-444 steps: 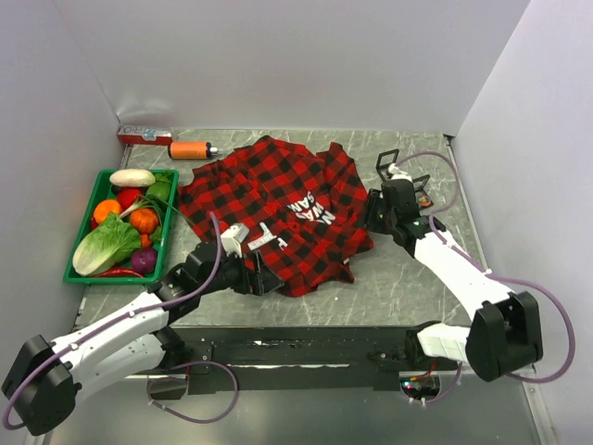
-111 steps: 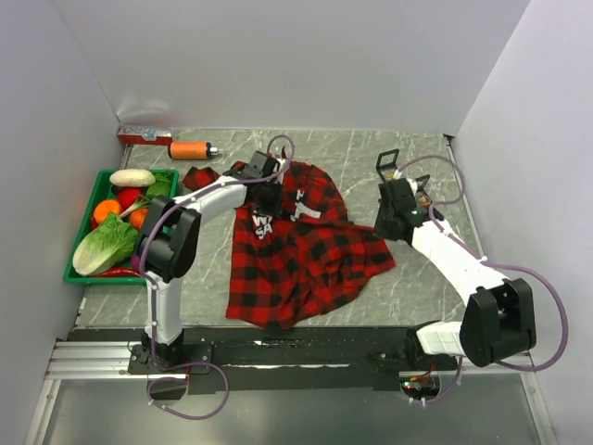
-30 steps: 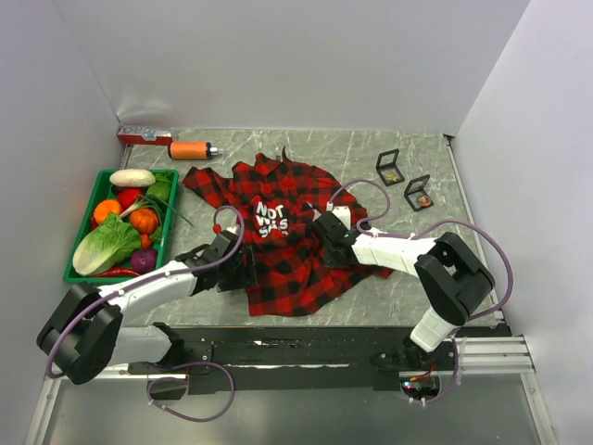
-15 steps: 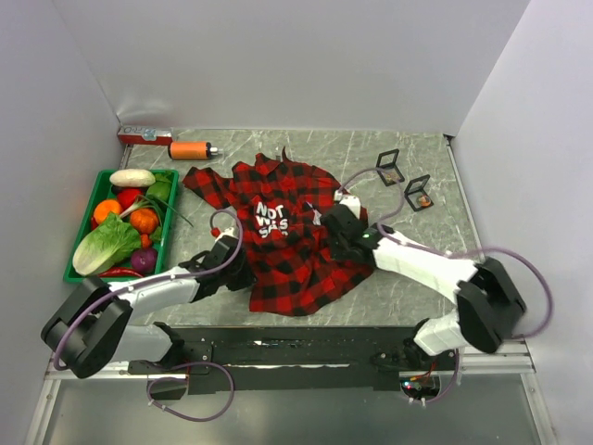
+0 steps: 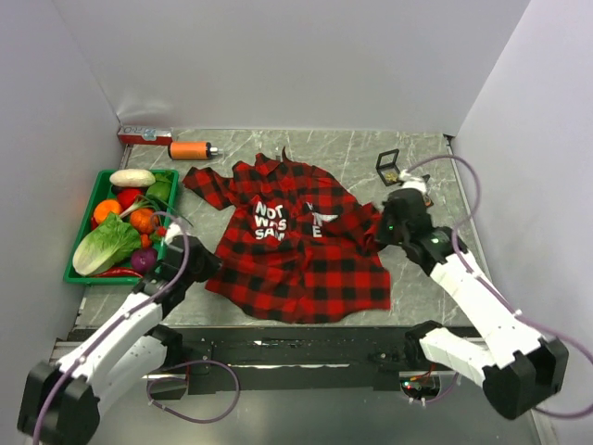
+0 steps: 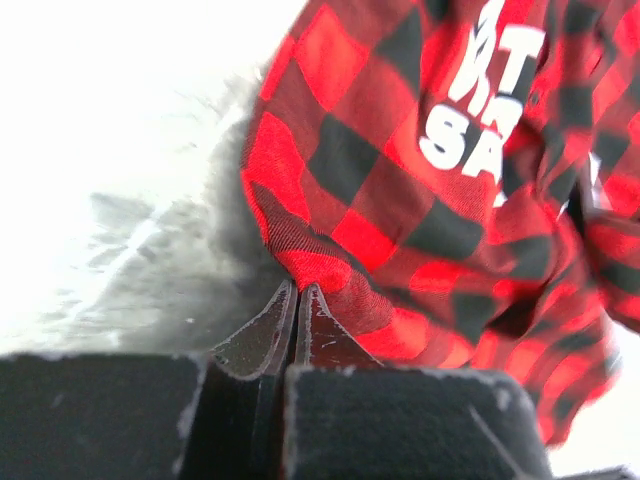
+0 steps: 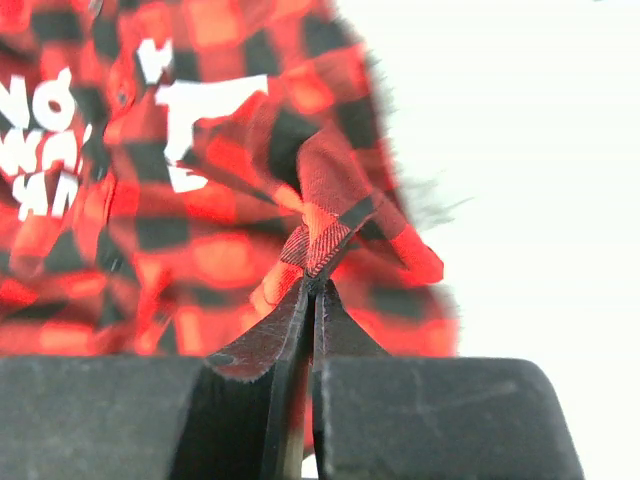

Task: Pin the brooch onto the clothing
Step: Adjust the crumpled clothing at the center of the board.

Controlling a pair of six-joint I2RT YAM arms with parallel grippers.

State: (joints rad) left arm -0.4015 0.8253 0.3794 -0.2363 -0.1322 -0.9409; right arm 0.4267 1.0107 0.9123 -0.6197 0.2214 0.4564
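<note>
On the surface (image 5: 352, 153), my left tool (image 6: 297, 300) and right tool (image 7: 313, 288) each pinch a shirt (image 5: 296, 264) edge; the little black box (image 5: 388, 165) is nearer the right.

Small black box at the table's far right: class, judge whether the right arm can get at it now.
Probably not right away. The small black box sits close beyond the right gripper, nothing between, but that gripper is shut on the shirt and would have to let go first.

- red-and-black plaid shirt (image 5: 296, 255), spread out a bit rumpled on the table (image 5: 352, 148)
- white lettering facing up, collar toward the far side
- side edge pinched tight in left claw (image 6: 296, 305), sleeve in right claw (image 7: 313, 295)
</note>
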